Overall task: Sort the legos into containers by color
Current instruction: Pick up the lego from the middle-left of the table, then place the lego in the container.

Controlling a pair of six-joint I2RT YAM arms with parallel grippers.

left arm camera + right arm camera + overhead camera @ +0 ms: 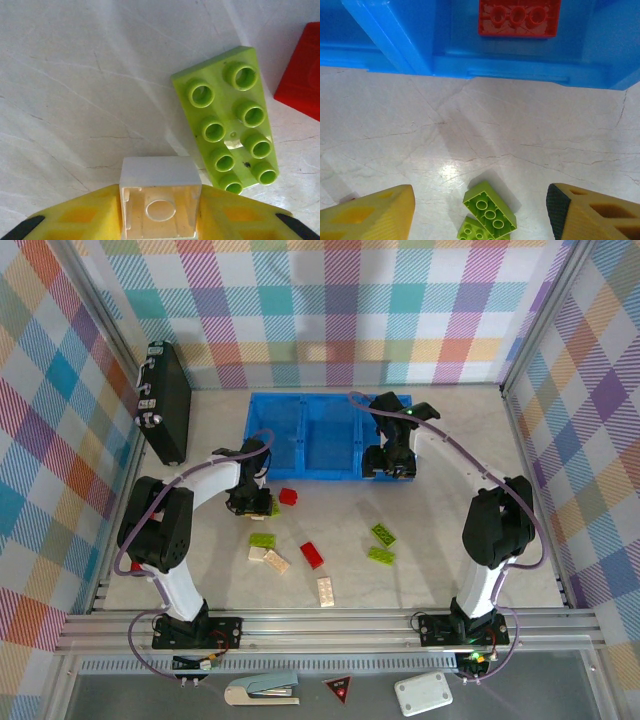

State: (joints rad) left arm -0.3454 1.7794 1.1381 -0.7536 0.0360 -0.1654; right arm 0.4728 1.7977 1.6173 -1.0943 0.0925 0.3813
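A: While your left end effector (160, 197) pinches the cream brick (158, 172) near the tray's (300, 476) front corner, lift it straight.
B: Right end effector (479, 200)?
A: Spread, at the tray's front; steer clear of it.

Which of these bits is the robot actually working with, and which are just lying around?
For the job: Lego bricks, including the gripped cream brick; blue three-compartment tray.
Just lying about: black case; stapler; red triangle sign; white box.

Your left gripper (160, 212) pinches a cream brick (159, 175).
You've got a lime brick (230, 130) studs-up just beside it, red brick (302, 75) at the right edge.
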